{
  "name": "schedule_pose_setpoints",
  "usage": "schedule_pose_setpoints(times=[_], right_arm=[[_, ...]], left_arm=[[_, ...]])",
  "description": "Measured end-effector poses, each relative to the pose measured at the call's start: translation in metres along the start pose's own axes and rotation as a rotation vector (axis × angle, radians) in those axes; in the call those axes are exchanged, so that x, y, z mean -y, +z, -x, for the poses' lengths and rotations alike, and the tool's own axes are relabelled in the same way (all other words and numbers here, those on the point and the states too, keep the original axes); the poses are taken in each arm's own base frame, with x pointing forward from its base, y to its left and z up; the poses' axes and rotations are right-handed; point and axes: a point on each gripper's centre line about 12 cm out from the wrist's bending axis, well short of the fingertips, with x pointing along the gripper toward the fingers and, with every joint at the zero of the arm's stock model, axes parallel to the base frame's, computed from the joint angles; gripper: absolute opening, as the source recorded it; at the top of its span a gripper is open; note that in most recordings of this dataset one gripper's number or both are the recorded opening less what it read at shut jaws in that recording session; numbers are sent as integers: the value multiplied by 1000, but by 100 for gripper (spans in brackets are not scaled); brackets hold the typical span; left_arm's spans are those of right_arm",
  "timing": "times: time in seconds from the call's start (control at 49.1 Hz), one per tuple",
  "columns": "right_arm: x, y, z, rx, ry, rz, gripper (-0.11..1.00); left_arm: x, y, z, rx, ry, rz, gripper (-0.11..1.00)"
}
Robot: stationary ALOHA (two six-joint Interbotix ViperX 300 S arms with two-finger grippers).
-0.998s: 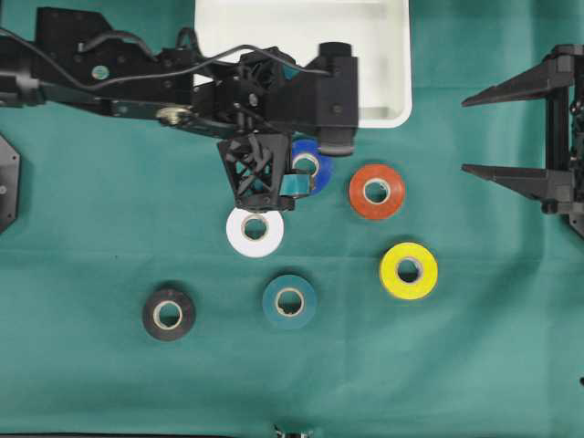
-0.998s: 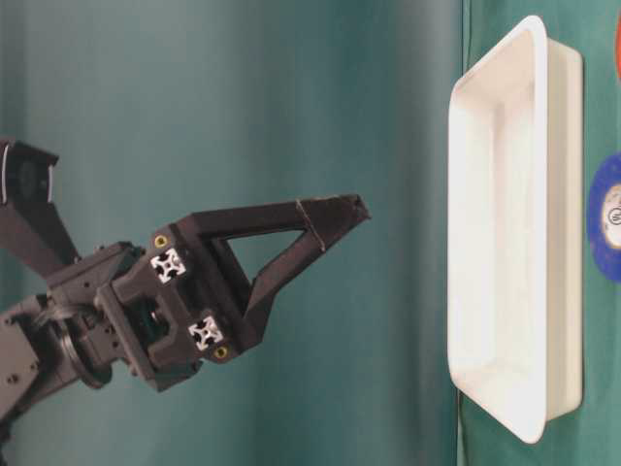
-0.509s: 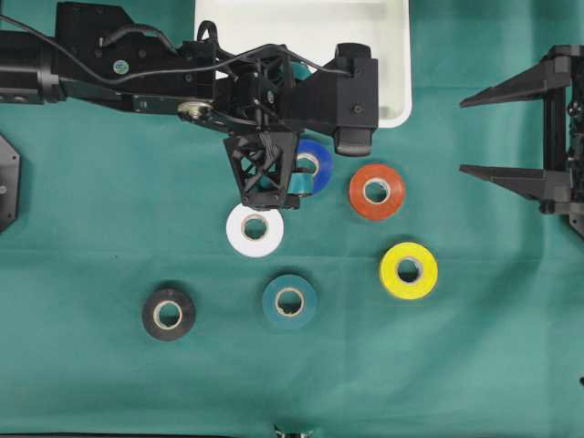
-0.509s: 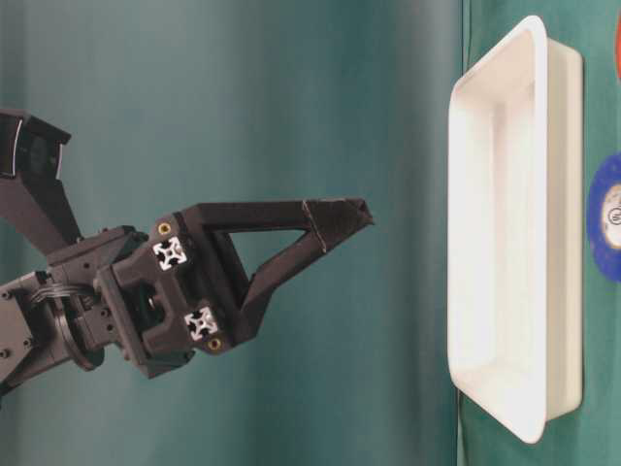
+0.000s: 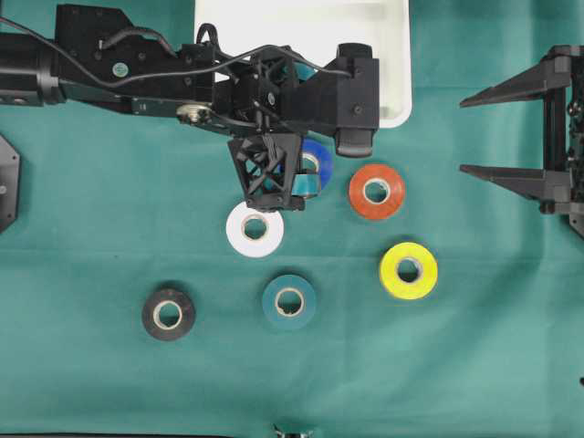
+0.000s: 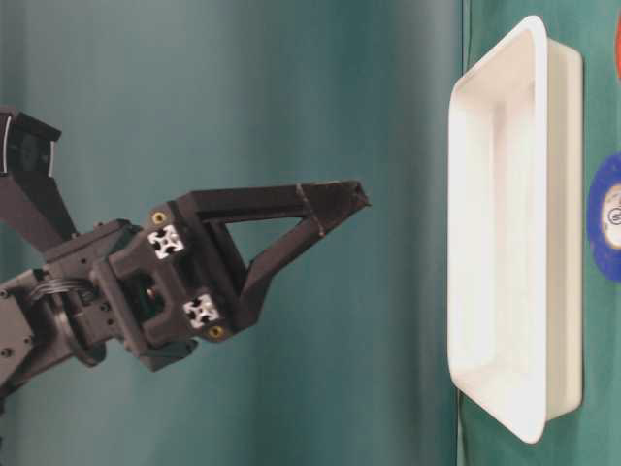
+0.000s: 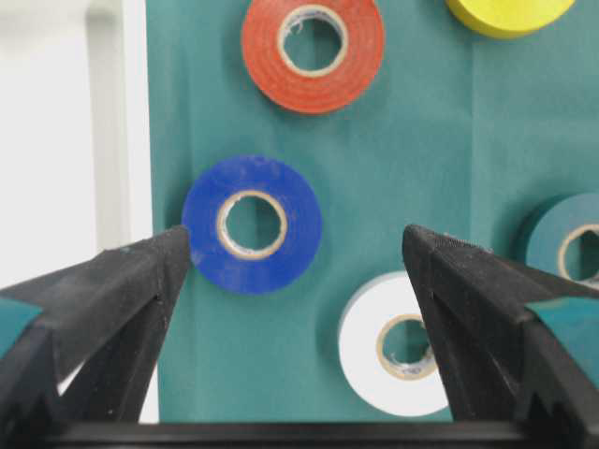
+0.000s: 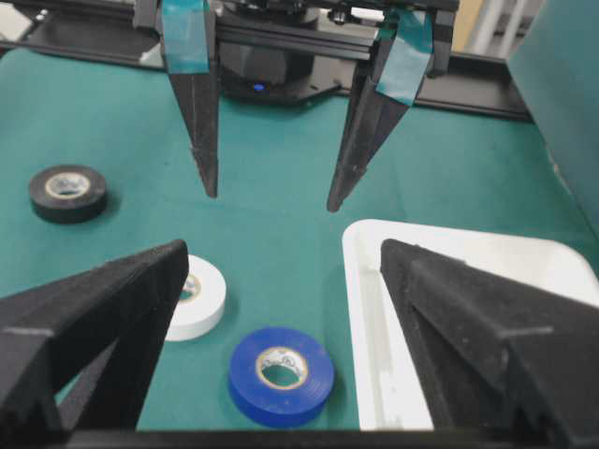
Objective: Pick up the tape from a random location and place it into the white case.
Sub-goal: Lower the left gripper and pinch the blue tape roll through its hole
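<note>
The left arm (image 5: 137, 78) reached in from the left edge toward the middle, its wrist bent so the left gripper (image 7: 298, 281) pointed downward with its jaws spread wide and nothing between them. The right gripper (image 5: 479, 133) waited at the right edge, level, jaws equally wide apart and empty.

So the left gripper (image 7: 299, 281) is wide open, with the blue tape (image 7: 252, 224) sitting between its fingers, closer to the left one. Orange tape (image 7: 313, 42) is farther out, white tape (image 7: 393, 344) nearer right, and the white case (image 7: 56, 140) runs along the left edge.
</note>
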Motion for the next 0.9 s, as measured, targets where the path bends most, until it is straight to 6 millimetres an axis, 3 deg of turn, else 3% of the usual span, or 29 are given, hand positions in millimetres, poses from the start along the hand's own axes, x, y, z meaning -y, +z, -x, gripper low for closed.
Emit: schedule_pose_setpoints(times=[0.896], right_arm=[[0, -3, -3, -17, 0, -2, 92]], left_arm=[[8, -50, -96, -40, -7, -9, 98]])
